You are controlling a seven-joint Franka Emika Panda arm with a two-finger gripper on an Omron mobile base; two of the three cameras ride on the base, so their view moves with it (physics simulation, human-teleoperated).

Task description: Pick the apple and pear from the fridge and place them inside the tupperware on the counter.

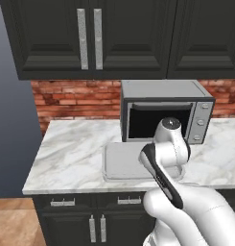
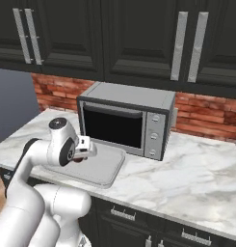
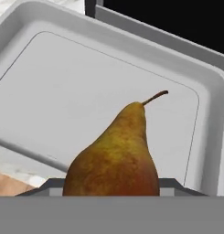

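My gripper (image 3: 111, 186) is shut on the pear (image 3: 115, 153), a brownish-red fruit with an olive tinge and a short curved stem. The pear hangs above the tupperware (image 3: 81, 77), a shallow pale grey tray with rounded corners and nothing in it. In the right base view the hand (image 2: 85, 146) hovers over the near left part of the tupperware (image 2: 105, 166). The left base view has the arm covering the right side of the tupperware (image 1: 120, 161). The tray rests on the white marble counter (image 1: 71, 153). The apple and the fridge are out of view.
A grey microwave (image 2: 126, 120) with a dark door stands right behind the tray, against the brick wall. Black upper cabinets (image 1: 90, 33) hang over the counter. Open marble stretches to the right of the microwave (image 2: 201, 169) and left of the tray.
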